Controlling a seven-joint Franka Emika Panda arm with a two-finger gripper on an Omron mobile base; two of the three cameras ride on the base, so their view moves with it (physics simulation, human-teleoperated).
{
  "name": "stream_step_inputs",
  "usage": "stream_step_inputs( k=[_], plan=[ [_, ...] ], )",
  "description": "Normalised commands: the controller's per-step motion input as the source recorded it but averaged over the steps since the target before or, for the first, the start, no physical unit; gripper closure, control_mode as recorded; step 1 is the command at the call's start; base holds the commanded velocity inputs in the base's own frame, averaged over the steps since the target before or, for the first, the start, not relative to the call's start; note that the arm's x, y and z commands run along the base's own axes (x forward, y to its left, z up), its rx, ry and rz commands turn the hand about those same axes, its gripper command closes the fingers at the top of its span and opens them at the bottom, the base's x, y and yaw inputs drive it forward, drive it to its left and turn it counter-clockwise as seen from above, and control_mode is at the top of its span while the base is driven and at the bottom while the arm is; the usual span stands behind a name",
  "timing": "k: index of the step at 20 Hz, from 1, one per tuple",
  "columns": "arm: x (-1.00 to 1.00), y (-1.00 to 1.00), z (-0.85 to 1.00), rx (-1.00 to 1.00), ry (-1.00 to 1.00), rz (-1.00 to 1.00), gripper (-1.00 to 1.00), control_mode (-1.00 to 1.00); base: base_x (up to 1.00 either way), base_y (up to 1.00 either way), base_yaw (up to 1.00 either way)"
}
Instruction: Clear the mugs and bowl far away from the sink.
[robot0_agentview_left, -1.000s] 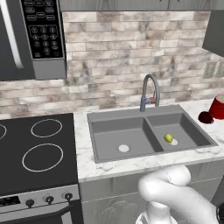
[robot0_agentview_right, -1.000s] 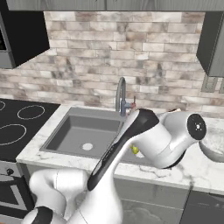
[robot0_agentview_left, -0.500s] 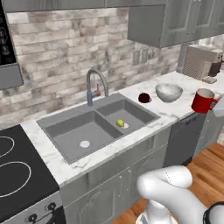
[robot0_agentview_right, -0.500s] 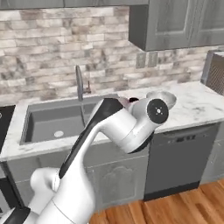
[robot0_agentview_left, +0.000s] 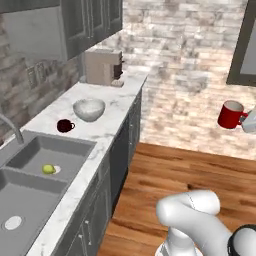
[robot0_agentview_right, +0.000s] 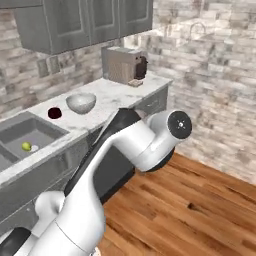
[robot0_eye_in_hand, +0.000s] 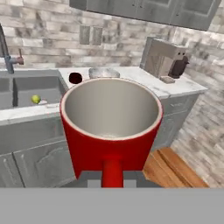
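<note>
Currently the gripper (robot0_eye_in_hand: 112, 181) is closing on the red mug (robot0_eye_in_hand: 111, 127) and carrying it out over the wooden floor (robot0_agentview_left: 190, 167), and is best keeping it upright until reaching counter well beyond the sink (robot0_agentview_left: 37, 172), bowl (robot0_agentview_left: 89, 109) and maroon mug (robot0_agentview_left: 64, 125).

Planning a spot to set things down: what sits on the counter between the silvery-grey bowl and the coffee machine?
Nothing: between the silvery-grey bowl and the beige coffee machine, the left base view shows bare white marble counter.
</note>
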Motion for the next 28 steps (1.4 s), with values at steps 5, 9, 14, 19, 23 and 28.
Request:
stream_step_inputs(
  k=[5,9,14,19,23,28],
  plan=[
    [0.0,0.0,0.0,0.0,0.0,0.0,1.0,1.0,-0.01,0.0,-1.0],
    [0.0,0.0,0.0,0.0,0.0,0.0,1.0,1.0,0.0,0.0,-1.0],
    [0.0,0.0,0.0,0.0,0.0,0.0,1.0,1.0,0.06,0.0,-1.0],
    [0.0,0.0,0.0,0.0,0.0,0.0,1.0,1.0,0.27,0.03,-0.99],
    [0.0,0.0,0.0,0.0,0.0,0.0,1.0,1.0,0.39,0.15,-0.98],
    [0.0,0.0,0.0,0.0,0.0,0.0,1.0,1.0,0.54,0.33,-0.76]
  ],
)
